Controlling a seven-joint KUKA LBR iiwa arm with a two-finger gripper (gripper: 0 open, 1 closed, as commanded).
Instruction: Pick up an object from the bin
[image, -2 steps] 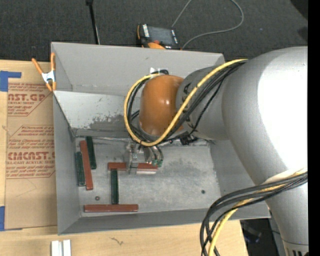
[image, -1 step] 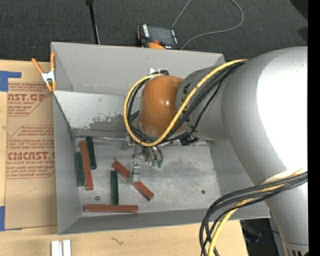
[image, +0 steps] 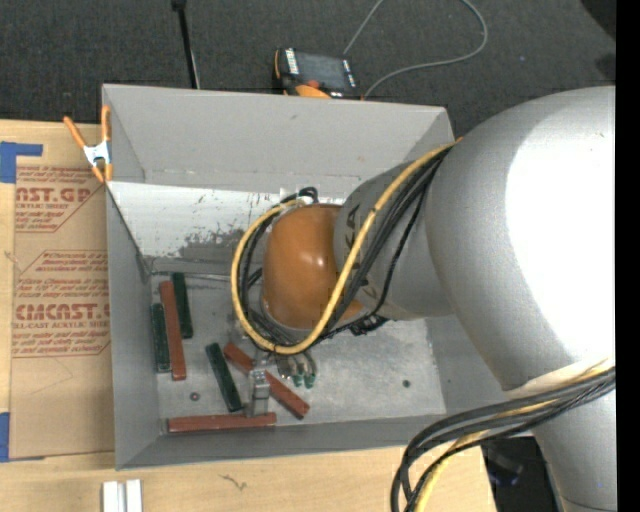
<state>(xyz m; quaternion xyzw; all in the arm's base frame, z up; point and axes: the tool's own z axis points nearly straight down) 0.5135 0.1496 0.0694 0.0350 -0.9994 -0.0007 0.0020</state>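
In the grey bin (image: 400, 370) nothing looks lifted yet, we judge: the gripper (image: 262, 385) hangs low at the front middle over a short red-brown stick (image: 290, 402) lying flat, its long axis slanting from upper left to lower right, and we cannot tell whether the gripper is clenched or released, so grasp and lift are left to do.

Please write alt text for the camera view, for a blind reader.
A robot arm's gripper hangs low in a grey metal bin, among short reddish-brown sticks and a dark green stick. More such sticks lie along the left side.
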